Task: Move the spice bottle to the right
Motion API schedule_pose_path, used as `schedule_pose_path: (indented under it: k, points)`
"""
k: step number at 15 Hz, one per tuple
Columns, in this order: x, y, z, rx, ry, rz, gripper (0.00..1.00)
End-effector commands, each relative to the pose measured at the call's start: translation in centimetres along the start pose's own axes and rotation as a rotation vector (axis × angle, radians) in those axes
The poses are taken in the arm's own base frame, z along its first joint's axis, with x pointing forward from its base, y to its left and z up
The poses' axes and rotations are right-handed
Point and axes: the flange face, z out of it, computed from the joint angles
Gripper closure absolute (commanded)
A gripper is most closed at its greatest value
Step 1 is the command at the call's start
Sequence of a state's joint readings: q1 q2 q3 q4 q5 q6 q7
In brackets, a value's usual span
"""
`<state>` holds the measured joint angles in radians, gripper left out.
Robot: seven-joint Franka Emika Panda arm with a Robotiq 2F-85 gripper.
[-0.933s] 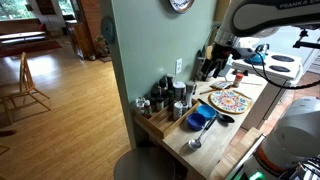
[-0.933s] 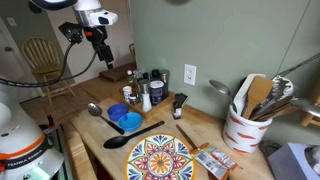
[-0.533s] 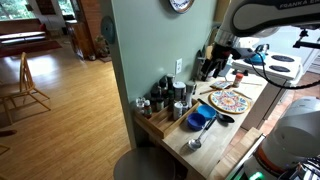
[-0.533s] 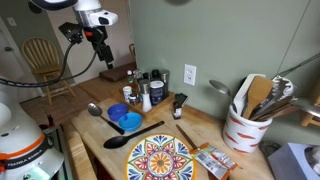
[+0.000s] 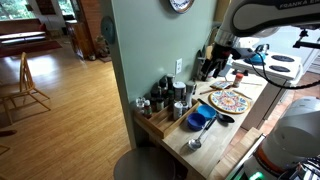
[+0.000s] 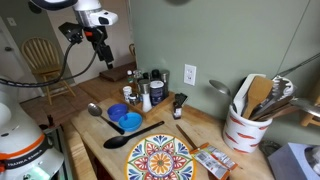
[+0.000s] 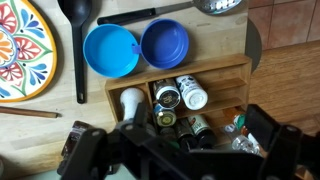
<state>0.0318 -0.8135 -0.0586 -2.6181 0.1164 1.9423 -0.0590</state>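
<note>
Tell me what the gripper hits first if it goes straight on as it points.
Probably the cluster of small spice jars in the wooden tray: the wrist view shows the gripper, jaws open, pointing down over them. Which jar comes first is unclear; depth is hard to judge.

- Wrist view: close, looking straight down; spice tray (image 7: 225,72) beneath the jaws, blue bowls (image 7: 110,50) ahead.
- Both exterior views stand farther off, at opposite ends of the bench (image 5: 215,145), sharing the patterned plate (image 6: 160,158).

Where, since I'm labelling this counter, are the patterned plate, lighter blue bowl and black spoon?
Patterned plate (image 6: 160,160): an exterior view, its centre.
Lighter blue bowl (image 7: 110,50): wrist view, inner floor.
Black spoon (image 7: 80,65): wrist view, its handle.
</note>
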Motion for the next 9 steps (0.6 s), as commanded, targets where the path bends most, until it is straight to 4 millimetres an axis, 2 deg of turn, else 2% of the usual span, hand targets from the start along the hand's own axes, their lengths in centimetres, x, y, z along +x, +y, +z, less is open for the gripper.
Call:
schedule_pose_path:
  k: [1, 6, 9]
  points:
    - [0.0, 0.0, -0.1, 0.0, -0.001, 0.0, 0.0]
    - [0.0, 0.0, -0.1, 0.0, -0.001, 0.0, 0.0]
    - [2.5, -2.4, 0.0, -0.017, 0.017, -0.066, 0.0]
